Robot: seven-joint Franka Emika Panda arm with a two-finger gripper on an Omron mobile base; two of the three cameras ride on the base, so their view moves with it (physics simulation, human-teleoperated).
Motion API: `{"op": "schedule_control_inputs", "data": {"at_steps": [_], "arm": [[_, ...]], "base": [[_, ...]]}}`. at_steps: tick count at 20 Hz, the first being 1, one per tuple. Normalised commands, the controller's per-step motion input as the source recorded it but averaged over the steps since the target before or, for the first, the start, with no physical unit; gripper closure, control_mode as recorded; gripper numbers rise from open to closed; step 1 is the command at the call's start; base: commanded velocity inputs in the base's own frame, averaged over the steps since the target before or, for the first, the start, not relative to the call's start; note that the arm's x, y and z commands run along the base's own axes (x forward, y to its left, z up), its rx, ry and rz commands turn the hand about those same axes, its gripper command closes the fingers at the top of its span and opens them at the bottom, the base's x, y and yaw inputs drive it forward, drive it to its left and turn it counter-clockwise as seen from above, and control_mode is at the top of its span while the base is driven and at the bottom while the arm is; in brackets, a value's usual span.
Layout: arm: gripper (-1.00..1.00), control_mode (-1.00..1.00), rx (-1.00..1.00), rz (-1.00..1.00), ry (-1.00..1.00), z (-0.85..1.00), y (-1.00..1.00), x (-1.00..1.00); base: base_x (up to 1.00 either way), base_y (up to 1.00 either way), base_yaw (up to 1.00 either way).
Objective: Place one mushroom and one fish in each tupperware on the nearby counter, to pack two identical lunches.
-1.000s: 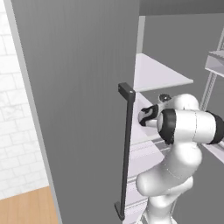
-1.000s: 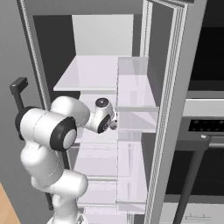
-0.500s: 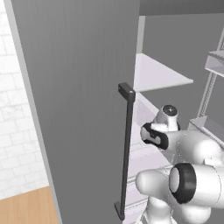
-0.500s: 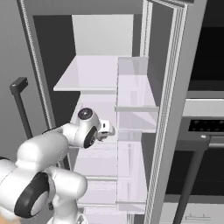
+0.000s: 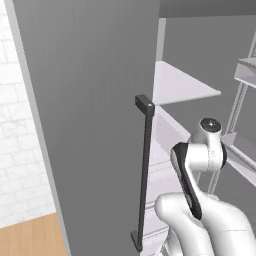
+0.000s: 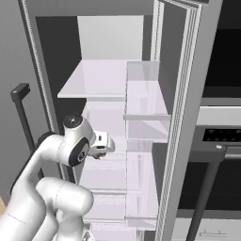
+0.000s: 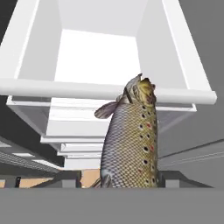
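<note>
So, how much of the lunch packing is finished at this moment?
Done: the tall grey fridge door is open. In hand: the hand view shows a speckled brown fish between the pincer tips, above the white shelf bins. Left: carrying it to the counter; no tupperware or mushroom can be judged here.

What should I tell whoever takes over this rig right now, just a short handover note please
Gripper: shut on the fish, a speckled brown one that sticks out between the fingertips.
Where: the arm is in front of the open fridge; in the right base view the hand sits level with the lower shelves. Below the fish in the hand view is a white fridge shelf bin.
Done: one fish picked up.
Left: carry it to a tupperware on the counter, then the remaining fish and mushrooms. How full the tupperwares are can't be told from here.
</note>
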Motion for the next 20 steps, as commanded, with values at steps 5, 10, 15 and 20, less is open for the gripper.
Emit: {"op": "schedule_control_inputs", "data": {"at_steps": [5, 10, 15, 20], "arm": [[1.00, -1.00, 0.02, 0.00, 0.01, 0.84, 0.10, -0.93], [1.00, -1.00, 0.02, 0.00, -0.15, 0.93, 0.12, -0.73], [1.00, -1.00, 0.01, 0.00, -0.17, 0.88, 0.19, -0.68], [1.00, -1.00, 0.02, 0.00, -0.32, 0.64, 0.05, -0.98]], "base": [[0.00, 0.00, 0.00], [0.00, 0.00, 0.00], [0.00, 0.00, 0.00], [0.00, 0.00, 0.00]]}}
